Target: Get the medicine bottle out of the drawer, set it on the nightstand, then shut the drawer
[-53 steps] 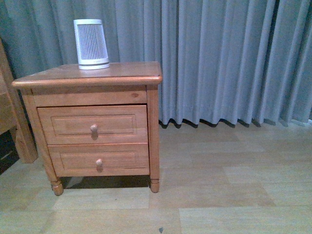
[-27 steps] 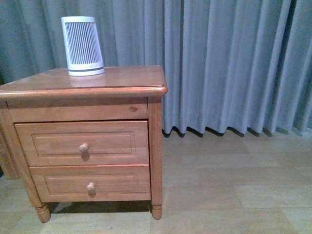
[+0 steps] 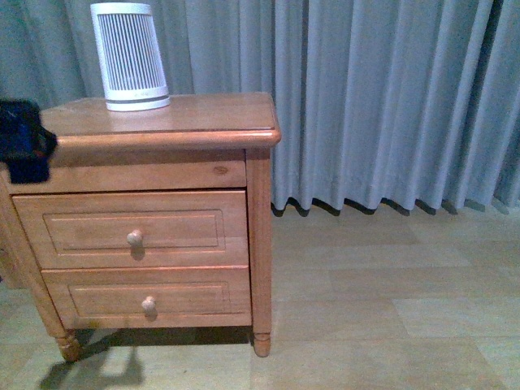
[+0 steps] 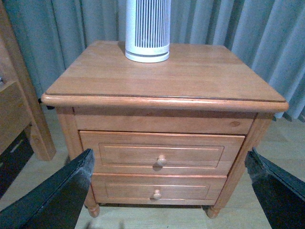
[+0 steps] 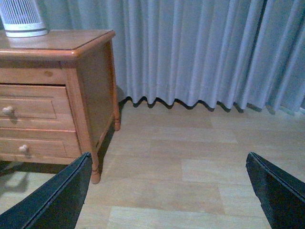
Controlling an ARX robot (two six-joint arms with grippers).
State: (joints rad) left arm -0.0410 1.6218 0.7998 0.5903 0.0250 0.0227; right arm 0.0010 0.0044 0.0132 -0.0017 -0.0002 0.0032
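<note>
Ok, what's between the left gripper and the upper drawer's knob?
Nothing. In the left wrist view, the open left gripper faces the knob on the closed drawer, with only air between.

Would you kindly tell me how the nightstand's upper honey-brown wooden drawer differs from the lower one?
The upper honey-brown wooden drawer has a taller front than the lower honey-brown drawer. The upper sits under the top rail, the lower above the feet. Both are shut, with one round knob.

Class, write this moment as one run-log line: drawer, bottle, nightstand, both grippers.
drawer: shut | medicine bottle: not visible | nightstand: ribbed white device on top | left gripper: open, empty | right gripper: open, empty
</note>
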